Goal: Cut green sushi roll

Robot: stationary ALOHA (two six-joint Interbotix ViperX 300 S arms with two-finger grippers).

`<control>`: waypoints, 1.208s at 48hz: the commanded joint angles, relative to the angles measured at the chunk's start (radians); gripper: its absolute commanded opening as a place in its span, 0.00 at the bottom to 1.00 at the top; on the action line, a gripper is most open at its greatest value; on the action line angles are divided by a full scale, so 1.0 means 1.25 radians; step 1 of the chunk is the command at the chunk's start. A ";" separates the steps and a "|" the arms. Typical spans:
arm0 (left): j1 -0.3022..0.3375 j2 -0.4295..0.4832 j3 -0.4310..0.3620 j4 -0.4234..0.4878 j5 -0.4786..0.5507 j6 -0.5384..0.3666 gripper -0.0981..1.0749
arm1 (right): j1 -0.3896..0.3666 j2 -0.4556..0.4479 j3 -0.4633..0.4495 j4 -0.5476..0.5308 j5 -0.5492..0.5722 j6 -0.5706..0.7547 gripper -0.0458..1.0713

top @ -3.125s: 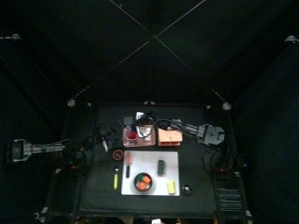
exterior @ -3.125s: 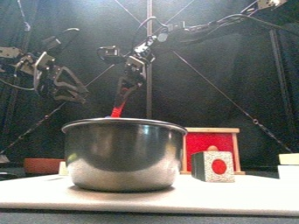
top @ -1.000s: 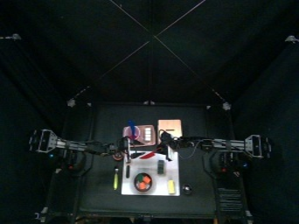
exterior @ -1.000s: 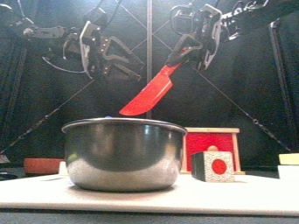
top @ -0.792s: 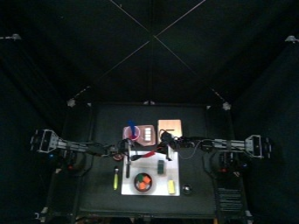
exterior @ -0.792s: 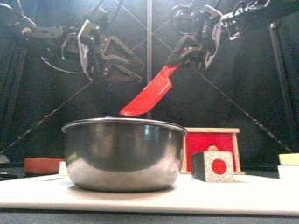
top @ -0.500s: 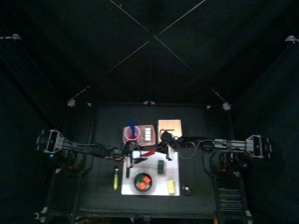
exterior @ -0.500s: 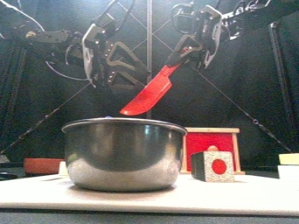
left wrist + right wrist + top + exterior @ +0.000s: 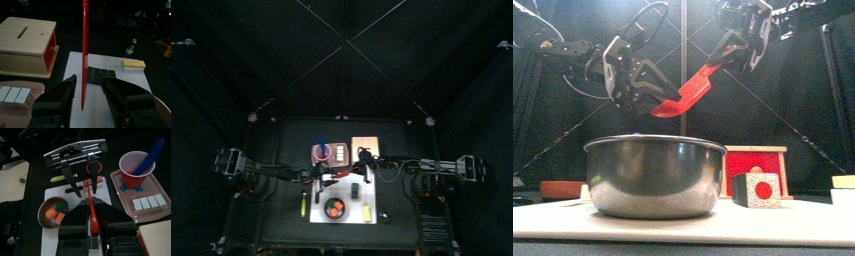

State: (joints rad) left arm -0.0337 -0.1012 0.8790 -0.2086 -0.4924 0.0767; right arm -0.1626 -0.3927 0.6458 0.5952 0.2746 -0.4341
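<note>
You are looking at a red knife (image 9: 93,210) over a white cutting board (image 9: 133,85). A dark green sushi roll (image 9: 101,74) and a yellow block (image 9: 134,63) are lying on it. A blue utensil (image 9: 152,153) is standing in a red cup (image 9: 135,169). The wooden box (image 9: 27,34) is showing pale tan with a red side.

Shiny metal up front, plastic in the air.
The pot (image 9: 655,176) gleams brushed steel; the red knife (image 9: 684,92) looks smooth glossy plastic; the box (image 9: 27,42) shows pale matt wood.
</note>
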 commanded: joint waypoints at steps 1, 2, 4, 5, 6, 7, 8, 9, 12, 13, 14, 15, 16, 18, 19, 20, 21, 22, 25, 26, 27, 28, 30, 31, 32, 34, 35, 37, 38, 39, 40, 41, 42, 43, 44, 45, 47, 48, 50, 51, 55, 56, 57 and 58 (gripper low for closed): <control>0.002 -0.006 -0.009 0.002 -0.006 0.004 0.54 | 0.004 -0.020 -0.002 0.004 -0.007 0.004 0.45; 0.002 -0.006 -0.009 0.002 -0.006 0.004 0.52 | 0.004 -0.018 0.000 0.005 -0.007 0.006 0.45; 0.002 -0.006 -0.007 0.002 -0.006 0.005 0.48 | 0.006 -0.016 0.005 0.005 -0.006 0.011 0.45; 0.002 -0.006 -0.006 0.002 -0.006 0.005 0.45 | 0.007 -0.015 0.010 0.005 -0.005 0.015 0.45; 0.002 -0.005 -0.006 0.002 -0.006 0.005 0.44 | 0.007 -0.013 0.013 0.005 -0.004 0.018 0.45; 0.002 -0.005 -0.005 0.002 -0.006 0.005 0.43 | 0.009 -0.012 0.017 0.006 -0.004 0.022 0.45; 0.002 -0.005 -0.005 0.002 -0.006 0.005 0.42 | 0.010 -0.011 0.022 0.006 -0.002 0.026 0.45; 0.002 -0.005 -0.004 0.002 -0.006 0.005 0.42 | 0.011 -0.010 0.026 0.007 -0.002 0.029 0.45; 0.002 -0.006 -0.004 0.002 -0.006 0.005 0.41 | 0.015 -0.007 0.040 0.016 -0.002 0.039 0.45; 0.002 -0.006 -0.004 0.002 -0.006 0.005 0.41 | 0.017 -0.006 0.045 0.020 -0.002 0.043 0.45; 0.002 -0.006 -0.004 0.002 -0.006 0.005 0.41 | 0.018 -0.006 0.052 0.023 -0.001 0.047 0.45; 0.002 -0.006 -0.005 0.004 -0.006 0.005 0.41 | 0.021 -0.006 0.059 0.029 -0.001 0.054 0.45; 0.002 -0.006 -0.006 0.004 -0.006 0.005 0.41 | 0.023 -0.006 0.065 0.032 0.000 0.059 0.45; 0.002 -0.006 -0.009 0.009 -0.006 0.005 0.41 | 0.027 -0.006 0.077 0.034 0.001 0.072 0.45; 0.002 -0.006 -0.010 0.011 -0.006 0.005 0.41 | 0.028 -0.006 0.082 0.034 0.002 0.080 0.45; 0.002 -0.006 -0.012 0.015 -0.006 0.005 0.41 | 0.031 -0.005 0.088 0.034 0.002 0.086 0.45; 0.002 -0.006 -0.015 0.022 -0.006 0.005 0.41 | 0.033 -0.006 0.094 0.032 0.005 0.093 0.45; 0.002 -0.006 -0.016 0.025 -0.006 0.005 0.41 | 0.036 -0.006 0.099 0.029 0.007 0.097 0.45; 0.002 -0.002 -0.025 0.042 -0.006 0.005 0.41 | 0.043 -0.006 0.115 0.013 0.026 0.107 0.45; 0.002 -0.001 -0.027 0.047 -0.006 0.005 0.41 | 0.044 -0.006 0.120 0.010 0.034 0.106 0.45; 0.002 0.000 -0.031 0.053 -0.006 0.005 0.41 | 0.047 -0.006 0.124 0.005 0.045 0.106 0.45; 0.002 0.002 -0.036 0.056 -0.006 0.004 0.41 | 0.050 -0.006 0.125 0.001 0.058 0.107 0.45; 0.002 0.010 -0.044 0.064 -0.006 0.004 0.41 | 0.053 -0.006 0.129 -0.002 0.077 0.108 0.45; 0.002 0.013 -0.048 0.066 -0.006 0.004 0.41 | 0.054 -0.006 0.130 -0.004 0.085 0.108 0.45; 0.002 0.018 -0.053 0.069 -0.006 0.004 0.41 | 0.054 -0.006 0.131 -0.005 0.091 0.109 0.45; 0.002 0.028 -0.061 0.072 -0.006 0.005 0.41 | 0.055 -0.005 0.133 -0.004 0.099 0.109 0.45; 0.002 0.037 -0.069 0.075 -0.006 0.005 0.41 | 0.056 -0.004 0.134 -0.002 0.102 0.108 0.45; 0.002 0.048 -0.077 0.079 -0.006 0.005 0.41 | 0.058 -0.004 0.135 -0.005 0.103 0.108 0.45; 0.002 0.053 -0.081 0.081 -0.006 0.005 0.41 | 0.058 -0.002 0.136 -0.005 0.103 0.108 0.46; 0.002 0.058 -0.085 0.082 -0.006 0.005 0.41 | 0.058 -0.001 0.136 -0.007 0.103 0.108 0.46; 0.002 0.061 -0.088 0.086 -0.006 0.005 0.41 | 0.058 -0.001 0.137 -0.010 0.102 0.107 0.46; 0.002 0.066 -0.092 0.090 -0.006 0.005 0.41 | 0.055 0.001 0.137 -0.012 0.102 0.107 0.47; 0.002 0.069 -0.093 0.092 -0.006 0.005 0.41 | 0.054 0.002 0.139 -0.010 0.102 0.108 0.47; 0.002 0.071 -0.096 0.096 -0.006 0.005 0.41 | 0.053 0.004 0.139 -0.010 0.102 0.108 0.47; 0.002 0.074 -0.097 0.098 -0.006 0.005 0.41 | 0.053 0.005 0.139 -0.011 0.103 0.108 0.48; 0.002 0.075 -0.098 0.101 -0.006 0.004 0.41 | 0.053 0.006 0.140 -0.013 0.103 0.108 0.49; 0.002 0.076 -0.098 0.104 -0.006 0.005 0.41 | 0.053 0.006 0.140 -0.013 0.104 0.108 0.51; 0.002 0.075 -0.098 0.104 -0.006 0.004 0.41 | 0.053 0.006 0.141 -0.013 0.106 0.108 0.52; 0.002 0.074 -0.096 0.104 -0.006 0.004 0.41 | 0.053 0.006 0.142 -0.013 0.106 0.108 0.53; 0.002 0.072 -0.096 0.104 -0.006 0.005 0.41 | 0.053 0.006 0.142 -0.013 0.106 0.108 0.54; 0.002 0.070 -0.093 0.104 -0.006 0.005 0.41 | 0.053 0.006 0.142 -0.013 0.108 0.109 0.58; 0.002 0.070 -0.093 0.104 -0.006 0.005 0.41 | 0.053 0.006 0.141 -0.012 0.109 0.109 0.59; 0.002 0.070 -0.092 0.104 -0.006 0.005 0.41 | 0.052 0.006 0.140 -0.010 0.112 0.109 0.59; 0.002 0.071 -0.092 0.106 -0.005 0.005 0.41 | 0.053 0.006 0.139 -0.010 0.114 0.109 0.59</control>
State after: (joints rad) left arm -0.0353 0.0031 0.7885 -0.0798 -0.4909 0.0813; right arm -0.0982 -0.3758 0.8345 0.5768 0.4111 -0.2961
